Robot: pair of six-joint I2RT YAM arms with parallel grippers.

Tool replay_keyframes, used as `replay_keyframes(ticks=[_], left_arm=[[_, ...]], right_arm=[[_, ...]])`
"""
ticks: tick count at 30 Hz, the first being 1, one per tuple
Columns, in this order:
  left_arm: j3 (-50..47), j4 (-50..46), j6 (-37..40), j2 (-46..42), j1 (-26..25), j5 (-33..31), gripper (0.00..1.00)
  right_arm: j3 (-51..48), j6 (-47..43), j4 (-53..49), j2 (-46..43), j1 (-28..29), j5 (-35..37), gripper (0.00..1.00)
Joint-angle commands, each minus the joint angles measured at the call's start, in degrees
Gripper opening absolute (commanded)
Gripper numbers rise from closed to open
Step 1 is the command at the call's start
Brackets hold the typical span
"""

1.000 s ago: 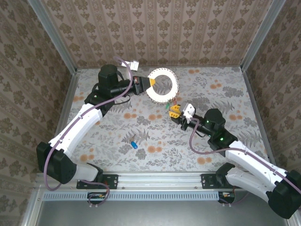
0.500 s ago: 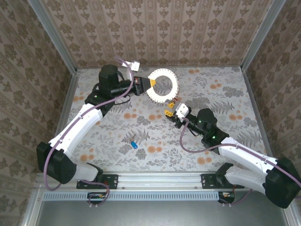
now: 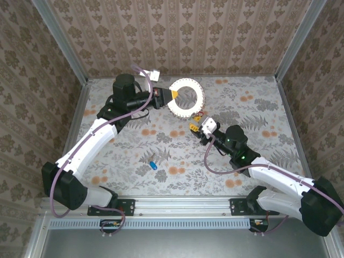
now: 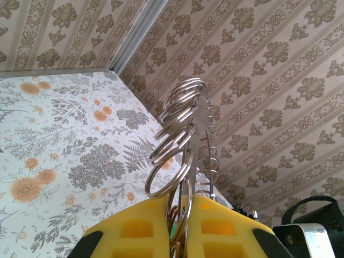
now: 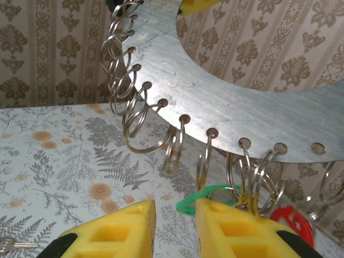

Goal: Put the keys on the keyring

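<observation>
Right gripper (image 5: 176, 207), narrowly parted, has crept up-left beneath the keyring (image 3: 201, 100); left gripper (image 3: 174, 95) clamps it near the back wall (image 3: 183, 37).

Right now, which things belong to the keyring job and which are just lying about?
Job: keyring, gripped by left hand; green key and red key hanging from it; blue key loose on table; right hand, open.
Lying about: nothing.

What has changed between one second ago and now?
The right gripper moved left, closer to the near edge of the keyring, and its jaws are slightly apart. The left gripper stayed shut on the keyring. The blue key stayed on the table.
</observation>
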Motion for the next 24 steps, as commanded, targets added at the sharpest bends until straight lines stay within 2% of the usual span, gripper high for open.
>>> replay_keyframes(ticks=[1, 11, 15, 24], left_arm=[[2.1, 0.6, 0.6, -1.3, -0.4, 0.0, 0.0], [1.8, 0.8, 0.3, -1.2, -0.4, -0.5, 0.0], [1.6, 0.5, 0.2, -1.4, -0.4, -1.0, 0.0], [1.6, 0.6, 0.0, -1.5, -0.4, -2.1, 0.0]], right_arm=[[-0.6, 1.5, 4.4, 0.3, 0.4, 0.7, 0.27], [-1.3, 2.1, 6.6, 0.4, 0.4, 3.4, 0.27], [-1.0, 2.1, 5.6, -0.4, 0.3, 1.9, 0.22], [-2.2, 3.7, 4.0, -3.0, 0.4, 0.9, 0.25]])
